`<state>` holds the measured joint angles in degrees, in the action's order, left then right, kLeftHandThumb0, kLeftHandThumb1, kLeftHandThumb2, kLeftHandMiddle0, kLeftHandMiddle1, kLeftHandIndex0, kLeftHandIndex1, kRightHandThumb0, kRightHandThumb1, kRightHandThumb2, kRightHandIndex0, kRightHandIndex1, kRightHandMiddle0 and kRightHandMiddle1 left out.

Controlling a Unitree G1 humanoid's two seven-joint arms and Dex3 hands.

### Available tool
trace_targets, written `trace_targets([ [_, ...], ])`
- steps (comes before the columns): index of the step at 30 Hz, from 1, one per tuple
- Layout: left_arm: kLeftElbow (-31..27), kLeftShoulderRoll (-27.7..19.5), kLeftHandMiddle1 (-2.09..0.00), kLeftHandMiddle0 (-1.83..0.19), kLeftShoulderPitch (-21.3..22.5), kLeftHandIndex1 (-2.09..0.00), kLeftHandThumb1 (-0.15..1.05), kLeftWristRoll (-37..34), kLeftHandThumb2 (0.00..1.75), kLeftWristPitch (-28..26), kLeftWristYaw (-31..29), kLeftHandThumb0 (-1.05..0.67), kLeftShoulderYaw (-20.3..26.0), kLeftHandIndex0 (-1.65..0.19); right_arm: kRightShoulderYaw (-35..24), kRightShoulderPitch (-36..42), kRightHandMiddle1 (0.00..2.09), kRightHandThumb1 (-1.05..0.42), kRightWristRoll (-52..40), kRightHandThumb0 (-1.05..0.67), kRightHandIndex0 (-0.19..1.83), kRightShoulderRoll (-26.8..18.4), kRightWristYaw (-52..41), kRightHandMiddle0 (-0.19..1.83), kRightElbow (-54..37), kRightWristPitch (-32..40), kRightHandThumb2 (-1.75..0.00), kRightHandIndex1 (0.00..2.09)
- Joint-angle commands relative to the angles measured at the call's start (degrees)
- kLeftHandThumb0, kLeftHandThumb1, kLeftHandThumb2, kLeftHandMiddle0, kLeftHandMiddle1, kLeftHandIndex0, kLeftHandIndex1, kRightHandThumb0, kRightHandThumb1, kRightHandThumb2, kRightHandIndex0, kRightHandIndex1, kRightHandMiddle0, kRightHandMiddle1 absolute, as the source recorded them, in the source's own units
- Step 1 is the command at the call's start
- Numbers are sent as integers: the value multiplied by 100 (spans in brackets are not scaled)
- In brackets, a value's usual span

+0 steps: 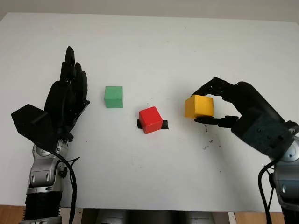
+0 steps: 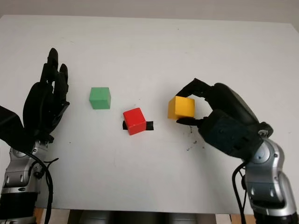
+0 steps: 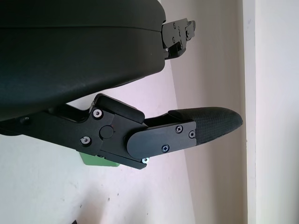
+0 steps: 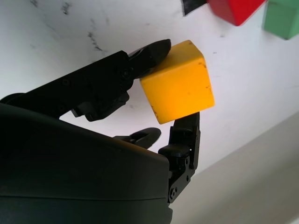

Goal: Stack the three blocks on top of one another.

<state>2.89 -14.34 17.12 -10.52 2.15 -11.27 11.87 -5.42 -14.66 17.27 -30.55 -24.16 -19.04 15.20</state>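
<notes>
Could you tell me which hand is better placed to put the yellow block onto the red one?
The right hand: it already grips the yellow block, close beside the red block. The left hand is open at the table's left, left of the green block, holding nothing.

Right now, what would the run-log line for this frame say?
right hand: shut on yellow block, lifted right of red block | left hand: open, left of green block | stack: not started
</notes>
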Motion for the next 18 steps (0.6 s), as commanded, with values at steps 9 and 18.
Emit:
trace_targets([
  [9, -23, -20, 0, 19, -91, 0, 105, 50, 61, 39, 1, -77, -3, 19, 256, -1206, 150, -90, -709, -40, 46, -439, -731, 43, 1065, -484, -6, 5],
  [18, 19, -47, 0, 19, -90, 0, 105, 86, 61, 75, -11, -77, 14, 19, 920, -2709, 147, -90, -871, -37, 47, -753, -1907, 42, 2105, -210, -5, 6],
])
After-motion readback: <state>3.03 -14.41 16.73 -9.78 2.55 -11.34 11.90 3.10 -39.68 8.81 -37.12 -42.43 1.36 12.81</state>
